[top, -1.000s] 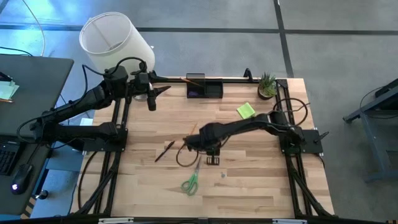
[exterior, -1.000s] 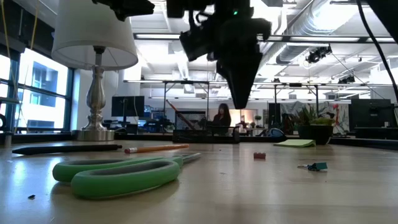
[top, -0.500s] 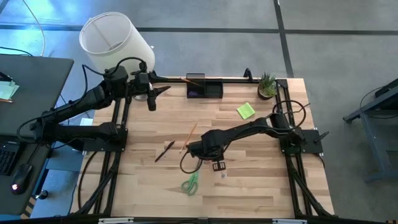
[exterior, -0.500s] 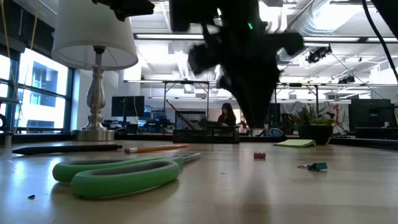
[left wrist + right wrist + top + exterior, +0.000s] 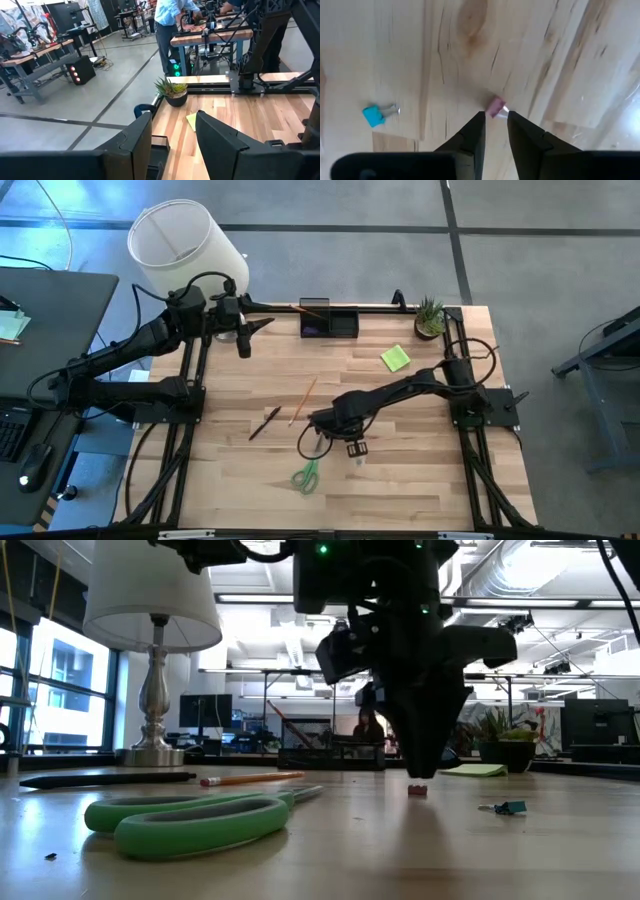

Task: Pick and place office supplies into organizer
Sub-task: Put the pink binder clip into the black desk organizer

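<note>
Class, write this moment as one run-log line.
right gripper: over pink block, jaws narrow, not gripping | left gripper: open, waiting near lamp

No readable text, labels, brands or numbers on any item or surface.

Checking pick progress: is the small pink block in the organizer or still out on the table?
Out. The pink block lies on the bare table, just ahead of the right gripper fingertips, far from the organizer.
</note>
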Robot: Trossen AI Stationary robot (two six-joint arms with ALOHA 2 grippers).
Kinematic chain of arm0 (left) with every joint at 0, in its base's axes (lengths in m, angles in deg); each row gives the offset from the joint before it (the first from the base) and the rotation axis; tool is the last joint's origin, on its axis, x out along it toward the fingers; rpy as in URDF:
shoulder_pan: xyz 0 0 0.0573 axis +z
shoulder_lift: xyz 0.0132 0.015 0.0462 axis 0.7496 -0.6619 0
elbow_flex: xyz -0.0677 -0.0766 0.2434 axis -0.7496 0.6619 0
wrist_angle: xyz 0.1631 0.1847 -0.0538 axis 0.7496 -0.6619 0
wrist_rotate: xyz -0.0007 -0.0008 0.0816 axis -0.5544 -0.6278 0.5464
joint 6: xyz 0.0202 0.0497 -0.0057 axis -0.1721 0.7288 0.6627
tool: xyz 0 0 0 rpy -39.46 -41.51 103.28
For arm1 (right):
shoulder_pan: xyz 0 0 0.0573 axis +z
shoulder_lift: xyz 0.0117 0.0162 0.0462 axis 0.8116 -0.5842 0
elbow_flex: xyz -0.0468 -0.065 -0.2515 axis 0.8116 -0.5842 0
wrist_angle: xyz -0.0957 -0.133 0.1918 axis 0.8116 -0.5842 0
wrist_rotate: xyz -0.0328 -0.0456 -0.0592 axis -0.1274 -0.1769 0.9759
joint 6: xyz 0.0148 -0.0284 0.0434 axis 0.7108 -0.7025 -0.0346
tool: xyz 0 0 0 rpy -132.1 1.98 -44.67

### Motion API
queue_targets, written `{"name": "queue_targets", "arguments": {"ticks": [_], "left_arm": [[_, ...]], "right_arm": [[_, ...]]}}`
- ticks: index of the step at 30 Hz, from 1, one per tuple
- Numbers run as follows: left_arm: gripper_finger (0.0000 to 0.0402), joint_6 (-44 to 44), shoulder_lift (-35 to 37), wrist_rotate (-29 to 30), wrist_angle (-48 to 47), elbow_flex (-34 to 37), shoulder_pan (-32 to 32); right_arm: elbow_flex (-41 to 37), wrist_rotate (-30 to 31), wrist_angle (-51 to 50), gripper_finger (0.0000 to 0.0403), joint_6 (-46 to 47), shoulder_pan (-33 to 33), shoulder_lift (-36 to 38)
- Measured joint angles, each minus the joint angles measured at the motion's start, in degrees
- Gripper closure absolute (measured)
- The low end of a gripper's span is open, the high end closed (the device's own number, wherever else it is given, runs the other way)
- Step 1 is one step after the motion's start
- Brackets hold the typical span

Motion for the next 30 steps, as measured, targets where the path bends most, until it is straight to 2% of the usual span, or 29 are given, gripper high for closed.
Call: {"name": "queue_targets", "arguments": {"ticks": [13, 30], "left_arm": [[0.0261, 0.09, -0.02, 0.16, -0.01, 0.00, 0.00], [0.0261, 0.07, -0.02, 0.16, -0.03, 0.00, 0.00]], "right_arm": [[-1.13, 1.73, 2.40, 0.0284, 2.47, 0.00, -0.05], [-1.13, 1.49, 3.51, 0.0281, 3.56, 0.17, -0.12]]}}
